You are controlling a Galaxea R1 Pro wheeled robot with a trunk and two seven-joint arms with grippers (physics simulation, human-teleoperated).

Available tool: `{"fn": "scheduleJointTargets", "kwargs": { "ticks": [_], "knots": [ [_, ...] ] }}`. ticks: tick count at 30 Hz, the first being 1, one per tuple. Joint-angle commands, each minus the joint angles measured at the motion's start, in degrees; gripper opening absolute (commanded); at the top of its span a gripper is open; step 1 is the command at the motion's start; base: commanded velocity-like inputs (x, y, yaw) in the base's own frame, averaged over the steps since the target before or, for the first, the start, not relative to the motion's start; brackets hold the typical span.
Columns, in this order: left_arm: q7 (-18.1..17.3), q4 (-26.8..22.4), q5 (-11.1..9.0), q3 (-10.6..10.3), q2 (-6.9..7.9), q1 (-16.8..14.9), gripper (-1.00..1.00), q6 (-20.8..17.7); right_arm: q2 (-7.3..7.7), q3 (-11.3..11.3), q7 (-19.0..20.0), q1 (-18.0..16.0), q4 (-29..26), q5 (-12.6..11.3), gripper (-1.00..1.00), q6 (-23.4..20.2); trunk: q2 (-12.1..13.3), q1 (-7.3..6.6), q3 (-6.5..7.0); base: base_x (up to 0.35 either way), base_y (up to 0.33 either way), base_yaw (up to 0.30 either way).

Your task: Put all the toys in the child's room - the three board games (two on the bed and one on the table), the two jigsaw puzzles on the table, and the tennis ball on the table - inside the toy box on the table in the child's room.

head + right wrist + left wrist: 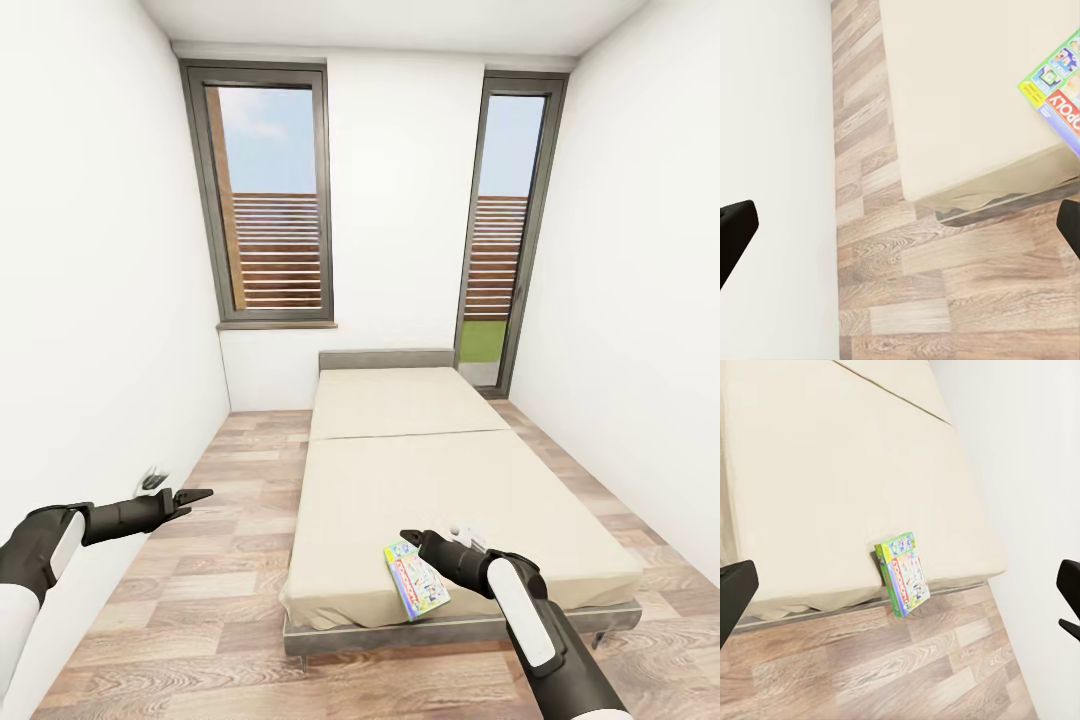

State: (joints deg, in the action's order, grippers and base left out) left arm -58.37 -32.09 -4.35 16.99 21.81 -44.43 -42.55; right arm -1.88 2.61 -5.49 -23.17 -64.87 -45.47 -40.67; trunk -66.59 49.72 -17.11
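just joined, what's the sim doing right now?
The robot faces the bed in the child's room. One board game, green-edged, lies at the mattress's near edge, partly overhanging it. The right gripper hangs just beside the game with nothing in it, fingers apart in its wrist view. The left gripper is held out over the floor, also open and empty.

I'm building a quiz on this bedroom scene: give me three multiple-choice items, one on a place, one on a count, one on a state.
1. Where is the board game?
A. at the bed's foot edge
B. by the headboard
C. on the floor

2. How many windows are in the far wall?
A. one
B. two
C. four

3. The left gripper is:
A. holding the game
B. resting on the bed
C. over the floor, holding nothing

Answers: 1 A, it overhangs the mattress edge; 2 B, two dark frames; 3 C, it hovers beside the bed.
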Motion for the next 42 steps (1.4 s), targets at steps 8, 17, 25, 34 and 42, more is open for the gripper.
{"fn": "scheduleJointTargets", "kwargs": {
  "ticks": [8,17,25,34,42],
  "knots": [
    [0.0,0.0,-0.2,0.0,-0.01,0.0,1.00,-0.4,0.01,0.0,-0.6,0.0,-0.1,-0.6,1.00,-0.2,0.0,0.00,-0.07,0.000,0.000,0.000],
    [0.0,0.0,-0.2,0.0,-0.01,0.0,1.00,-0.4,0.03,0.0,-0.6,0.0,-0.1,-0.6,1.00,-0.3,0.0,0.00,-0.07,0.000,0.000,0.000],
    [-0.1,0.0,-0.2,0.0,-0.01,0.0,1.00,-0.4,0.03,0.0,-0.6,0.0,0.0,-0.6,1.00,-0.3,0.0,0.00,-0.07,0.000,0.000,0.000],
    [0.0,0.0,-0.2,0.1,-0.01,0.0,1.00,-0.4,-0.03,-0.6,-0.6,0.0,0.4,-0.6,1.00,-0.3,0.0,0.00,-0.07,0.000,0.000,0.000],
    [0.0,0.0,-0.1,0.1,-0.01,0.0,1.00,-0.4,0.03,-4.2,-0.7,-0.1,1.8,-0.7,1.00,-0.5,0.0,0.00,-0.07,0.000,0.000,0.000]
  ]
}}
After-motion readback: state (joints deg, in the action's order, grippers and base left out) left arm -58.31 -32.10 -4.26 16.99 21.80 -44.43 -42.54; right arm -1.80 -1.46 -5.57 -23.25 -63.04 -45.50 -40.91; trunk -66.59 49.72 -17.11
